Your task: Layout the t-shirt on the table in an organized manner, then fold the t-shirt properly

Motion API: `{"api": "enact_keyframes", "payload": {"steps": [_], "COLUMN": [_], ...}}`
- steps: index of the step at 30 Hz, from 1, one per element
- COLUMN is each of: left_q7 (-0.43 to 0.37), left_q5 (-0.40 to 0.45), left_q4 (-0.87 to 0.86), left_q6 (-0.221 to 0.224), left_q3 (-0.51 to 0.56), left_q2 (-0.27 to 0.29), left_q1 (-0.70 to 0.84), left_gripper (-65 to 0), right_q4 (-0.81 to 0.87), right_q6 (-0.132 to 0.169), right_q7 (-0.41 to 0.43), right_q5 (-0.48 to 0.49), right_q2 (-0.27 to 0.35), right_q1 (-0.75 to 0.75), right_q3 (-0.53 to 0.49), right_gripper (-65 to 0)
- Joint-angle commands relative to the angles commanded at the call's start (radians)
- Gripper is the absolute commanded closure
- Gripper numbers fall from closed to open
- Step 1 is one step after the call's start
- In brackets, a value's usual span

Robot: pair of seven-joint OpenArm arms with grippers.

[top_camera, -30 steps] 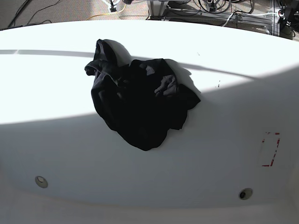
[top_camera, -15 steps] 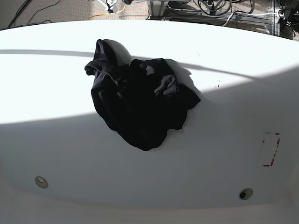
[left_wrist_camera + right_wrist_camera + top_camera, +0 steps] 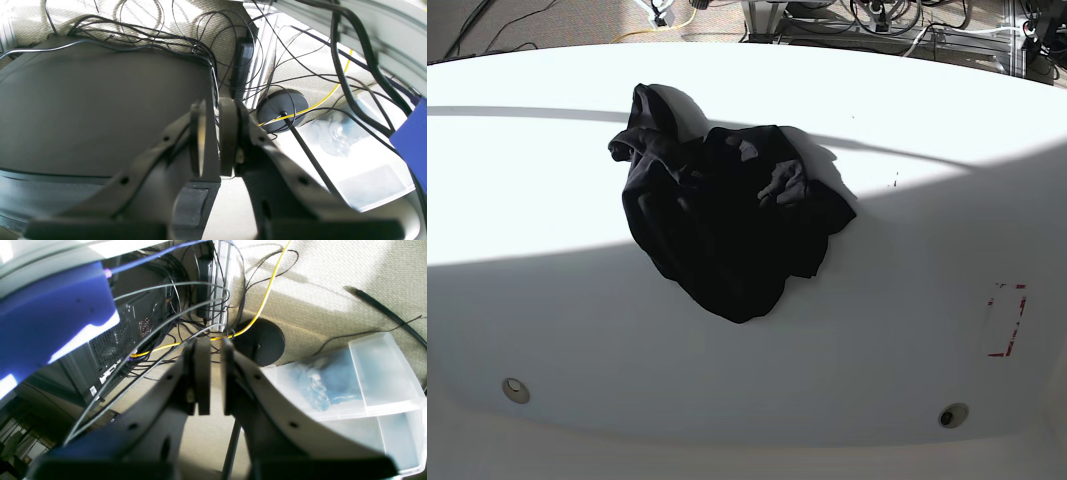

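Sunlight falls in a broad band across the white desk (image 3: pixel 547 300), where the black t-shirt (image 3: pixel 727 215) lies bunched in a heap near the middle. A red dashed rectangle (image 3: pixel 1006 320) marks the desk's right side; no writing is readable anywhere. Both arms hang off the desk over cables: left tool (image 3: pixel 213 140) and right tool (image 3: pixel 213 378) each clenched, empty.
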Motion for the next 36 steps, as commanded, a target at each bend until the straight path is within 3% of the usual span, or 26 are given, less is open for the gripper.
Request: {"api": "enact_keyframes", "payload": {"steps": [11, 15, 18, 19, 36], "left_q7": [-0.033, -0.042, -0.060, -0.022, -0.027], "left_q5": [-0.009, -0.011, -0.025, -0.002, -0.002], "left_q4": [0.319, 0.396, 0.484, 0.205, 0.203], "left_q6": [-0.004, -0.005, -0.013, -0.006, -0.008], "left_q3": [0.021, 0.055, 0.117, 0.006, 0.006], "left_q2": [0.006, 0.006, 0.011, 0.008, 0.008], "left_q1": [0.152, 0.191, 0.237, 0.096, 0.101], "left_gripper": [-6.9, -6.6, -6.0, -6.0, -6.0], "right_q4": [-0.001, 0.004, 0.015, -0.002, -0.007], "right_q6": [-0.075, -0.089, -0.087, -0.034, -0.034], "right_q7": [0.006, 0.010, 0.013, 0.019, 0.045], "right_q5": [-0.001, -0.002, -0.002, -0.004, -0.004], "right_q2": [-0.010, -0.009, -0.008, -0.035, -0.032], "right_q1": [-0.006, -0.006, 0.001, 0.020, 0.020], "right_q3": [-0.004, -0.004, -0.001, -0.008, -0.003], "right_gripper": [-5.5, -5.5, -5.1, -4.9, -4.9]}}
